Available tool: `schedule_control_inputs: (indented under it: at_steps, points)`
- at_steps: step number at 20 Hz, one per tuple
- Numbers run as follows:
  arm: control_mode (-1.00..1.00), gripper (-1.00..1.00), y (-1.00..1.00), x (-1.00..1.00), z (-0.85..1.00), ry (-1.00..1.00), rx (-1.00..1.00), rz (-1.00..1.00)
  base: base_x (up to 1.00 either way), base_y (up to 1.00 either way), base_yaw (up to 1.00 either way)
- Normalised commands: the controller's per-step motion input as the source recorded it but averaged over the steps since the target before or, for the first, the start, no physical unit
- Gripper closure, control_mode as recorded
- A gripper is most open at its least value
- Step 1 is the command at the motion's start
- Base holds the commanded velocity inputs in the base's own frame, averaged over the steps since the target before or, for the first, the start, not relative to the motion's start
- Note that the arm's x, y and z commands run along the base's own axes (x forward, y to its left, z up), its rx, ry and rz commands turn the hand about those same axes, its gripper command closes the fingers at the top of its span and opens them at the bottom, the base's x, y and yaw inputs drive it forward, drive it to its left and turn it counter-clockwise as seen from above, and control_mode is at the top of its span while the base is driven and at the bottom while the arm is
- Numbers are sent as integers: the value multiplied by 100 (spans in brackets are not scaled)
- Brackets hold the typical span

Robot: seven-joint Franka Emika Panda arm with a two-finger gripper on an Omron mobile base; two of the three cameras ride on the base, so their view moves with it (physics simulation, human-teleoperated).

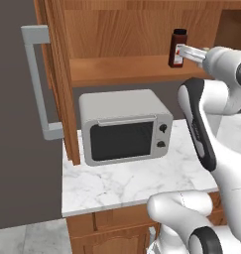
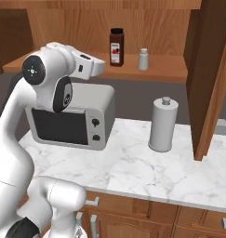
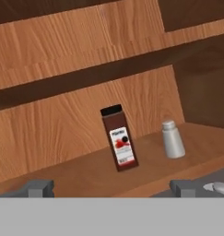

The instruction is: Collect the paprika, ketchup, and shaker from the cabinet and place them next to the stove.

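- The cabinet (image 1: 117,44) stands open, its door (image 1: 57,74) with the long grey bar handle (image 1: 37,82) swung out to the side.
- The grey microwave (image 2: 75,116) sits on the marble counter (image 2: 147,167) below, near a grey knob-topped cylinder (image 2: 163,124).
- The gripper (image 3: 111,188) faces the shelf with its jaws spread wide, holding nothing.
- The paprika (image 3: 119,138) stands upright on the cabinet shelf.
- The shaker (image 3: 173,139) stands near it on the same shelf, apart from it.

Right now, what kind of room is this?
Most likely a kitchen: a microwave sits on a marble counter, and an open wooden cabinet above holds paprika and a shaker.
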Motion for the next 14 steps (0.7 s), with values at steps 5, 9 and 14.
schedule_control_inputs:
  at_steps: [5, 9, 14]
  points:
    - [-100, -100, -17, 29, 6, 0, -17, 0, 0, 0, 0]
    - [-100, -100, -12, 26, 4, 0, -19, 0, 0, 0, 0]
    - [-100, -100, 0, 26, 0, 0, -8, 0, 0, 0, 0]
